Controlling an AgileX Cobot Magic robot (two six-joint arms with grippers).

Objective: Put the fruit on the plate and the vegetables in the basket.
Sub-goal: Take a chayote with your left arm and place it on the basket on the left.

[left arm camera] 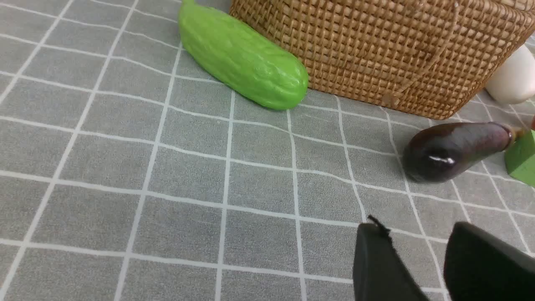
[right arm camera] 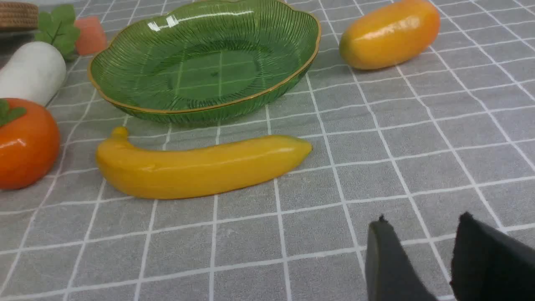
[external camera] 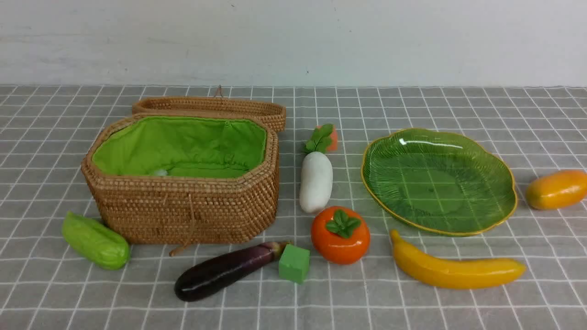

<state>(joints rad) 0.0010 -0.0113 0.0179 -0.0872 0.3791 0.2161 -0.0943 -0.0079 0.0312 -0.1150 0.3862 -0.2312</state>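
Grey checked cloth [external camera: 458, 311] carries basket [external camera: 183, 211] and gourd [external camera: 95, 240] left; eggplant [external camera: 220, 272], green cube [external camera: 294, 263], radish [external camera: 316, 181], persimmon [external camera: 340, 238] centre; plate [external camera: 438, 181], banana [external camera: 454, 270], mango [external camera: 556, 189] right.

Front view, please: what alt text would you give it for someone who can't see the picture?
An open wicker basket with green lining and an empty green leaf-shaped plate sit on a grey checked cloth. A gourd, eggplant and radish lie near the basket; a persimmon, banana and mango near the plate.
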